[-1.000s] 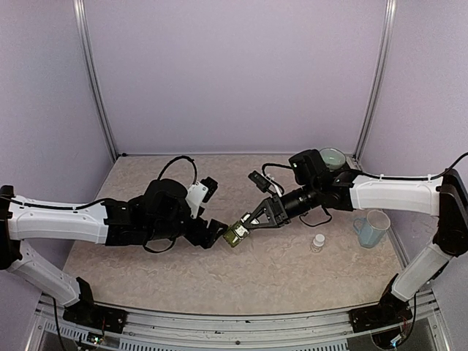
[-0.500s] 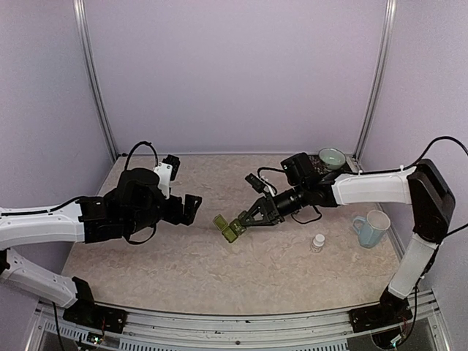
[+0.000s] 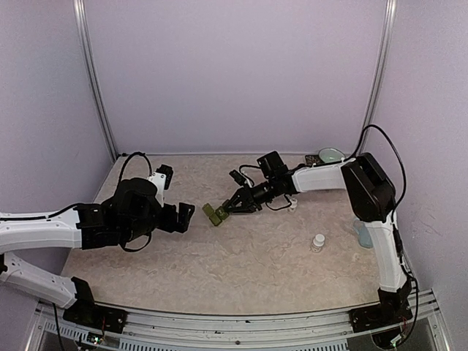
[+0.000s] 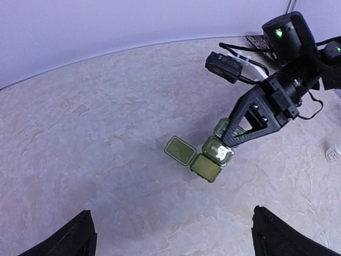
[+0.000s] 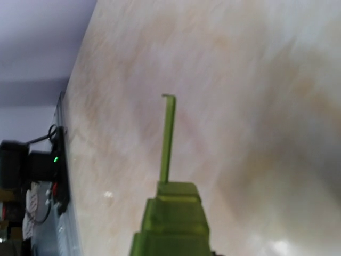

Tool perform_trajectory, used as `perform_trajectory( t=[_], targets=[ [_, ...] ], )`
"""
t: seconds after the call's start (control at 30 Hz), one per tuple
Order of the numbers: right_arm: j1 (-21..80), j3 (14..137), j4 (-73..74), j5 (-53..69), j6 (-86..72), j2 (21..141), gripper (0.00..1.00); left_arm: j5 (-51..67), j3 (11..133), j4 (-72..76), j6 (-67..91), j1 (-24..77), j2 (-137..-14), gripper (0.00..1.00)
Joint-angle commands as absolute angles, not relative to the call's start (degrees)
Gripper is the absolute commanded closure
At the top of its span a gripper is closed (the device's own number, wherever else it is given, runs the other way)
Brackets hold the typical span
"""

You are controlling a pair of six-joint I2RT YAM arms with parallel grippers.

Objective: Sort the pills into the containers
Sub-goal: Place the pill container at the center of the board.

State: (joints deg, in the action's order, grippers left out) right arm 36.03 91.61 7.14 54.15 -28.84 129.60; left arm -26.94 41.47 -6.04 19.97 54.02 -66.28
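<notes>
The containers (image 4: 205, 158), one lid (image 4: 180, 150) open, are gripped by the right hand (image 4: 229, 140), presumably for filling; the left hand (image 3: 183, 216) is spread wide, empty.

Around containers (image 3: 213, 213): R gripper (image 3: 225, 210) + arm block 2–3 o'clock. L gripper (image 3: 183, 217) near at 9. Table (image 3: 248, 270) open twd 6 and 12. Bottle (image 3: 318, 242) well off at 4.

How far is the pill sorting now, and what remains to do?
Done: one lid of the containers is open. In hand: the right gripper is shut on them; the left gripper is open, holding nothing. Left: no sorted pill can be seen, and the white bottle stands apart from both grippers.
</notes>
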Motion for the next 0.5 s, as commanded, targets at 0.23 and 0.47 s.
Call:
perform_trajectory(
  t=[0.23,0.47],
  targets=[
    [34.80,108.39,11.18,53.44,-32.01,142.80,0.88,-27.52,39.83,-5.98,22.63,53.66,-63.90,0.01],
    [34.55,109.11,12.70,50.18,-32.07,143.53,0.73,-27.54,39.57,-5.75,22.85,53.70,-63.73,0.01]
  ],
)
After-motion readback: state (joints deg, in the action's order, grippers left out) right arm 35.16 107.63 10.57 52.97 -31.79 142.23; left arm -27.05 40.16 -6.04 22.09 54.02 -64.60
